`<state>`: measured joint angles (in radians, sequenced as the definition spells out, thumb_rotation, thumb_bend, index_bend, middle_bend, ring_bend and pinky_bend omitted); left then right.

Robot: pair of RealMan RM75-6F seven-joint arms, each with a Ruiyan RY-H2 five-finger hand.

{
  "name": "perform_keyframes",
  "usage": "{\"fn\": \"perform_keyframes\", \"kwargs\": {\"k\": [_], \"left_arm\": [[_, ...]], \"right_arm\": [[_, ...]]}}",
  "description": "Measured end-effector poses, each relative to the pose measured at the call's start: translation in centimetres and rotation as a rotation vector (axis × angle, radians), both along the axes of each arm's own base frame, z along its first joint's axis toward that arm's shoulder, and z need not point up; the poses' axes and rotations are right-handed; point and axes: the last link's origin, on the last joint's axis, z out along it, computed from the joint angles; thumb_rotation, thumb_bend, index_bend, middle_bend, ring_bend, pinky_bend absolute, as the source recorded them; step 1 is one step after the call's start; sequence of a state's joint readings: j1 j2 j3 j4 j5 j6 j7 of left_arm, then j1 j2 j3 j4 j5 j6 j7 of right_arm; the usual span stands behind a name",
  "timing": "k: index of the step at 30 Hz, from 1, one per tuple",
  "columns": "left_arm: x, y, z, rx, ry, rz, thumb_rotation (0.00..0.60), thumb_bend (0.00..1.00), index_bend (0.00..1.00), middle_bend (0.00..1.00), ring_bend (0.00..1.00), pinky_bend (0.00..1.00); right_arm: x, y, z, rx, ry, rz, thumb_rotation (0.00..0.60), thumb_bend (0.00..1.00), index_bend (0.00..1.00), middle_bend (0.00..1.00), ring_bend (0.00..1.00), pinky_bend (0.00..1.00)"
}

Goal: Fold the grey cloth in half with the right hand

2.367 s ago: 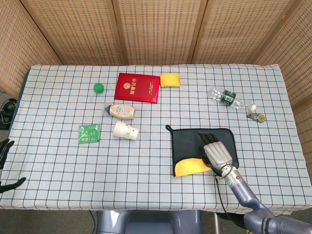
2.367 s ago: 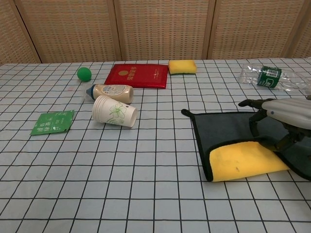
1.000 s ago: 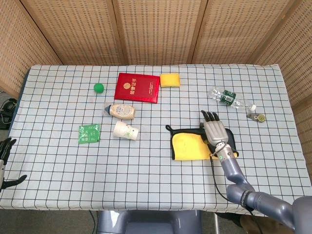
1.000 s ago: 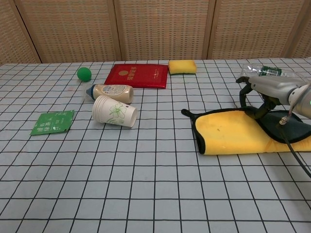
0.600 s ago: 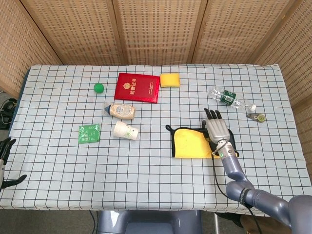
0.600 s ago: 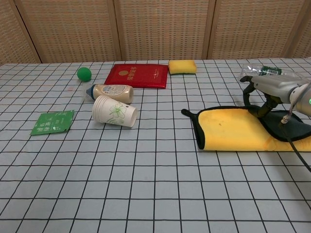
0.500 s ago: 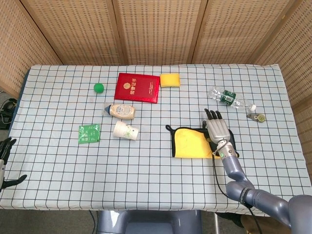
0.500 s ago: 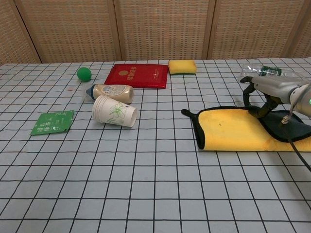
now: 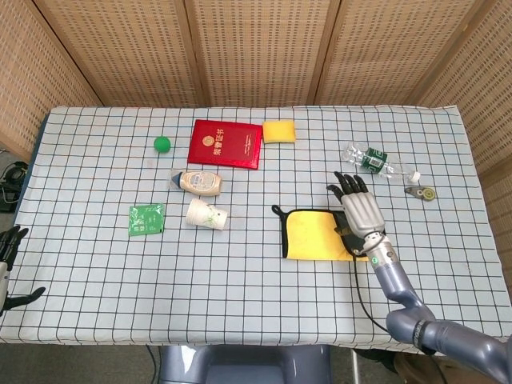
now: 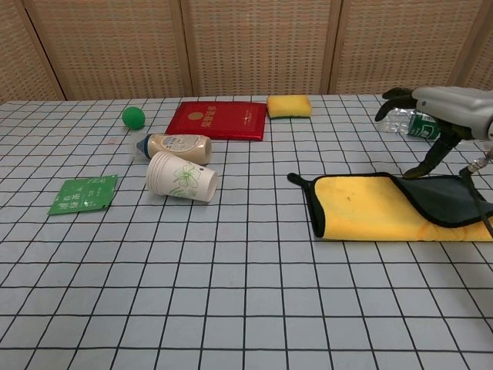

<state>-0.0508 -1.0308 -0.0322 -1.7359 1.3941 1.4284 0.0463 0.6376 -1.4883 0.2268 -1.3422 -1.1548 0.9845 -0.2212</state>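
Head view: grey cloth [image 9: 317, 234] lies on the checked tabletop [image 9: 240, 280] at approx 4 o'clock from centre, folded, yellow side up, dark edging and small loop at its upper-left corner. Right hand [image 9: 359, 210] is over the cloth's right end, fingers spread and pointing to 12 o'clock, holding nothing; can't tell if it touches the cloth from here. Left hand [image 9: 10, 254] sits at the far left edge, off the tabletop, fingers apart, empty. Around: paper cup [image 9: 206, 214] on its side at 9 o'clock of the cloth, nearest item on that side, w/ a tan bottle [image 9: 197, 182] lying just beyond it toward 12. Green packet [image 9: 146, 219] further left. Red booklet [image 9: 226, 143] and yellow sponge [image 9: 278, 131] at 11–12 o'clock, well apart from cloth. Green ball [image 9: 162, 144] left of booklet. Clear plastic bottle [image 9: 376, 163] at 1 o'clock of the hand, near it; small round gadget [image 9: 421, 191] past that.

Chest view: right hand [image 10: 443, 108] is raised above the cloth [image 10: 385, 205], fingers wide, empty. Cloth's right part shows a grey flap over the yellow. Plastic bottle [image 10: 412, 123] sits right behind the hand, partly hidden by it. Cup [image 10: 182, 176], tan bottle [image 10: 176, 146], booklet [image 10: 218, 119], sponge [image 10: 289, 105], ball [image 10: 133, 117], packet [image 10: 82, 193] all left or behind, apart from the cloth.
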Motion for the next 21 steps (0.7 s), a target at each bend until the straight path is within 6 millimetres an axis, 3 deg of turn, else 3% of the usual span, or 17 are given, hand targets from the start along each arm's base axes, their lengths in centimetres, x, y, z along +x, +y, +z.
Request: {"fn": "perform_keyframes", "kwargs": {"k": [5, 11, 21], "left_arm": [[0.1, -0.1, 0.0, 0.0, -0.004, -0.009, 0.6, 0.0, 0.0, 0.0, 0.0, 0.0], [0.3, -0.3, 0.1, 0.001, -0.005, -0.019, 0.6, 0.0, 0.0, 0.0, 0.0, 0.0], [0.3, -0.3, 0.1, 0.004, -0.005, -0.022, 0.6, 0.0, 0.0, 0.0, 0.0, 0.0]], "right_arm": [[-1.3, 2.9, 1.7, 0.033, 0.039, 0.037, 0.6, 0.19, 0.4, 0.0, 0.0, 0.0], [-3.4, 6.0, 1.7, 0.076, 0.119, 0.084, 0.6, 0.27, 0.45, 0.0, 0.0, 0.0], [-6.4, 7.6, 0.6, 0.101, 0.216, 0.127, 0.6, 0.33, 0.49, 0.0, 0.0, 0.0]]}}
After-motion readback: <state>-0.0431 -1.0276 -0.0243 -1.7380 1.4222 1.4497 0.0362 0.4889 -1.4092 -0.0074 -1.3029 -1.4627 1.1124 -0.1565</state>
